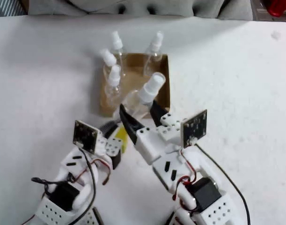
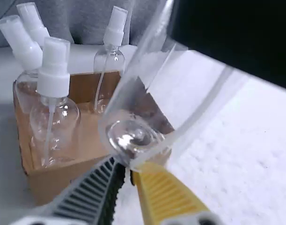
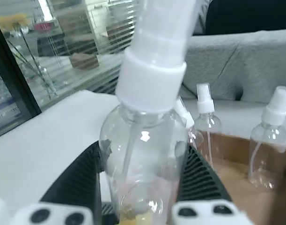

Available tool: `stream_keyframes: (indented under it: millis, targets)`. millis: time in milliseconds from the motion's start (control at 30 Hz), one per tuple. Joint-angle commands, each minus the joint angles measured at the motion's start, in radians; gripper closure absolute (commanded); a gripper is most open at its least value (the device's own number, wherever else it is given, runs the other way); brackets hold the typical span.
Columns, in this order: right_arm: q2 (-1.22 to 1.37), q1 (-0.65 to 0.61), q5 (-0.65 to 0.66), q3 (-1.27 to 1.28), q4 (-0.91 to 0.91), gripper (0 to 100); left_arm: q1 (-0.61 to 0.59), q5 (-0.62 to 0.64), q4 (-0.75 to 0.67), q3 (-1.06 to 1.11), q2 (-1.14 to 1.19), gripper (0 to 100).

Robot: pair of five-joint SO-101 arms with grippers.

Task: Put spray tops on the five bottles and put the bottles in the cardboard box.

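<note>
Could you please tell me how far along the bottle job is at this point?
Done: four capped bottles stand in the cardboard box. In hand: the right gripper holds the fifth bottle, spray top already on, tilted over the box's near edge; the left gripper sits shut by its base. Left: setting that bottle into the box and letting go.

- Left arm (image 1: pixel 70 177): near-left on the counter (image 1: pixel 236 93), forearm angled far and right.
- Left hand (image 1: pixel 117 132) (image 2: pixel 127 169): one grey finger and one yellow, drawn together, tips close under the base of the bottle (image 1: pixel 135 99).
- Right arm (image 1: pixel 189 183): near-right, forearm angled far and left.
- Right hand (image 1: pixel 139 110) (image 3: pixel 143 154): black fingers clamped on either side of the bottle's body, which is tilted. The hand sits just right of the left hand.
</note>
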Motion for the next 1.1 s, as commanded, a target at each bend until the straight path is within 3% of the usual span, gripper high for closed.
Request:
stream_keyframes:
  millis: [0, 200, 500, 667, 900, 1067]
  targets:
    - [0.010, 0.010, 0.018, -0.038, -0.002, 98.3, -0.021, 0.006, -0.032, -0.018, -0.015, 98]
    - [0.019, 0.127, 0.021, -0.037, -0.130, 98.3, -0.076, 0.005, -0.003, -0.029, -0.015, 98]
    - [0.035, 0.228, 0.023, -0.031, -0.191, 98.3, -0.326, 0.003, 0.249, -0.095, -0.015, 98]
    - [0.205, 0.248, 0.023, -0.055, -0.260, 98.3, -0.455, 0.000, 0.333, -0.089, -0.015, 98]
    - [0.519, 0.328, 0.023, -0.130, -0.432, 98.3, -0.613, -0.187, 0.270, 0.032, -0.015, 98]
    - [0.723, 0.361, 0.023, -0.213, -0.512, 98.3, -0.691, -0.210, 0.245, 0.054, -0.013, 98]
